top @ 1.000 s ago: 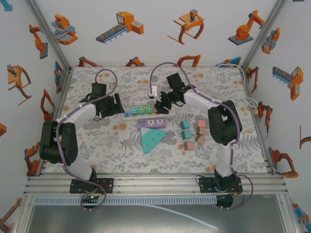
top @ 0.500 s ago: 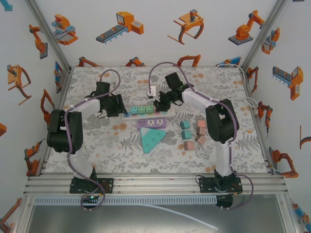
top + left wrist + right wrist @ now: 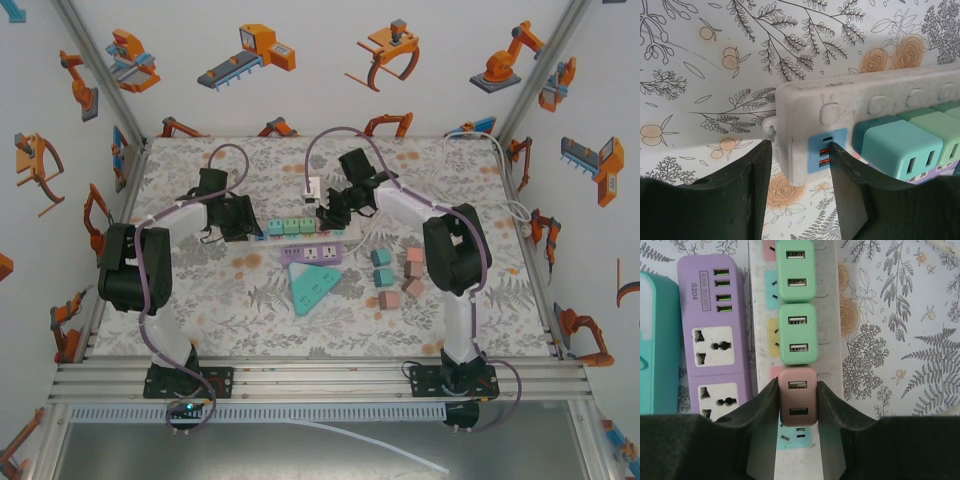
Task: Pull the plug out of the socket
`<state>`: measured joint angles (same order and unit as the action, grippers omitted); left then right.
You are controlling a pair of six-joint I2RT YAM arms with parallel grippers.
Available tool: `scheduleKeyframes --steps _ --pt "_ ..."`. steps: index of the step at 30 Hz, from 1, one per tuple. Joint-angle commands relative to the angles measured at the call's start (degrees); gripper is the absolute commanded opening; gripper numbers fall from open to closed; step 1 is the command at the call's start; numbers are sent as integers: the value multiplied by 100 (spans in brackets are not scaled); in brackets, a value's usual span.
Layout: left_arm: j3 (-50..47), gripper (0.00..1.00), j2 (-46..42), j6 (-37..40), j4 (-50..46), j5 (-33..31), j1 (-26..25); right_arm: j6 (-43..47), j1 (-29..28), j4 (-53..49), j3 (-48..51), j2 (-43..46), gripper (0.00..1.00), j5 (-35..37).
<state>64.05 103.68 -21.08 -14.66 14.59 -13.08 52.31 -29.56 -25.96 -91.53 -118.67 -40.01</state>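
Right wrist: right hand [image 3: 797, 386] pinches the brown plug [image 3: 797, 402], ready to pull.
The left hand [image 3: 800, 146] straddles the end of the power strip [image 3: 805, 102], likely bracing it; clamped or not, unclear.

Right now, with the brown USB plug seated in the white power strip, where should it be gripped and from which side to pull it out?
Pinch the brown USB plug on its two flat long sides, coming in at a slant from above, as the right gripper does. A green plug crowds one end, and the white power strip hides its base.
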Motion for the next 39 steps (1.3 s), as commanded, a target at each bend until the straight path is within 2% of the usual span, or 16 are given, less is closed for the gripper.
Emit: scheduleKeyframes --steps 1,4,10,17,39 --pt "-149 49 149 235 -681 -266 -113 -159 -85 -153 -395 -55 23 -271" --pt "-248 49 143 180 -752 -334 -181 -315 -85 -323 -597 -112 21 -285" --pt "-227 50 316 304 -1124 -1057 -412 -450 -103 -503 -815 -122 16 -373" --pt "-93 50 529 329 -1328 -1432 -605 -371 -186 -551 -885 -61 13 -287" --pt "27 50 404 297 -1386 -1465 -603 -433 -190 -358 -562 318 12 -139"
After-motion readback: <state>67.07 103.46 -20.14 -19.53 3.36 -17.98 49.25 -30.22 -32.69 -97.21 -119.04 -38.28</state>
